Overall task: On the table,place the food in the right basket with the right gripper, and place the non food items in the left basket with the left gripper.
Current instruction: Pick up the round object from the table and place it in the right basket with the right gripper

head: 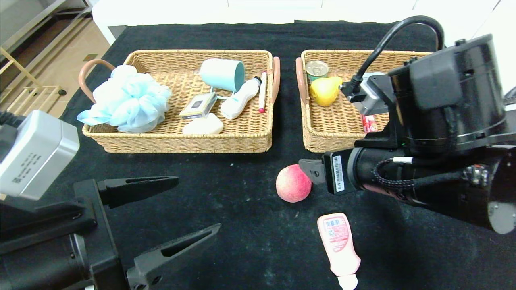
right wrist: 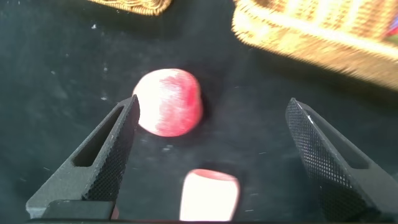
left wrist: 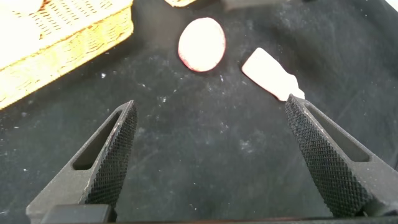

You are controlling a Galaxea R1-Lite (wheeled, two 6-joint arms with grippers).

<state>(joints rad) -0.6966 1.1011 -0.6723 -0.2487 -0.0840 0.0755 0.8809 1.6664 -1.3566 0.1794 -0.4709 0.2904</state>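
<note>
Two baskets sit at the far side of the black surface (head: 250,225). Left basket (head: 177,139) holds the blue bath pouf (head: 127,98), a teal cup (head: 223,74) on its side, a white bottle (head: 240,100), the boxed bar (head: 198,105), a pale egg-shaped ball (head: 203,125) and a thin stick (head: 263,92) w/ a red tip along the wall nearest the other basket; can't read its label. Right basket (head: 326,137) holds a tin can (head: 317,70) and the yellow pear (head: 324,90); its far-right part is hidden behind the right arm, and a red packet (head: 369,123) shows only partly at the arm's edge, so can't say what it is.

Peach (head: 293,183) lies on the cloth in front of the gap between baskets. Right tool (right wrist: 211,155) is spread wide; in its wrist view the peach (right wrist: 169,102) sits close to one finger, not clearly touching. Head view shows only one fingertip just beside the peach, rest blocked by the wrist body.

Pink squeeze bottle (head: 338,243) lies flat nearer the robot, cap end cut off by the frame edge.

Left tool (head: 161,225) is spread too, holding nothing, low at near left, well apart from peach & bottle; its wrist view shows the bottle (left wrist: 270,73) partly behind a fingertip.
</note>
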